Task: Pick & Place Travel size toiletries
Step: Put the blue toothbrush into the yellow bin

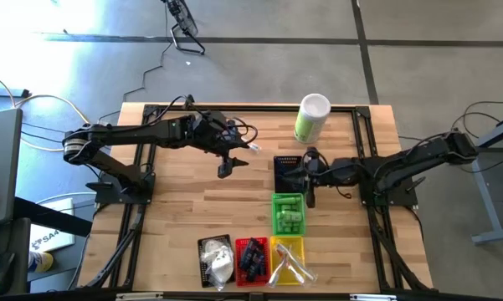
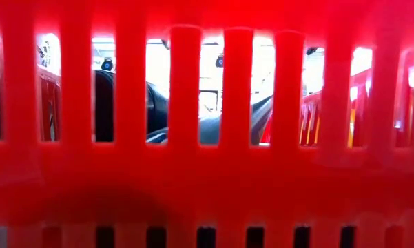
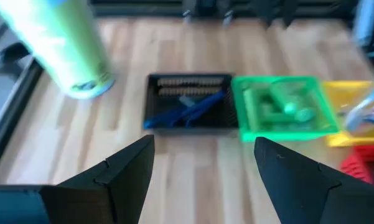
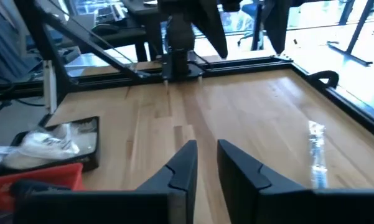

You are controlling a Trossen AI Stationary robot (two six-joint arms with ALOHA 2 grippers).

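My left gripper (image 1: 225,168) hangs open and empty above the bare table, left of a black basket (image 1: 288,171) that holds dark blue tubes (image 3: 185,111). The left wrist view shows its two fingers wide apart (image 3: 202,155). My right gripper (image 1: 309,182) is at the black basket's right side. Its fingers stand a narrow gap apart, with nothing between them (image 4: 206,149). A thin clear-wrapped stick (image 1: 255,147) lies flat on the wood near my left arm and also shows in the right wrist view (image 4: 316,155). Small green bottles (image 3: 285,102) lie in a green basket (image 1: 287,214).
A tall green-and-white canister (image 1: 311,118) stands at the far side. At the near edge stand another black basket with white pouches (image 1: 216,260), a red basket (image 1: 251,260) and a yellow basket (image 1: 286,260). The red basket's wall (image 2: 207,172) blocks the low view.
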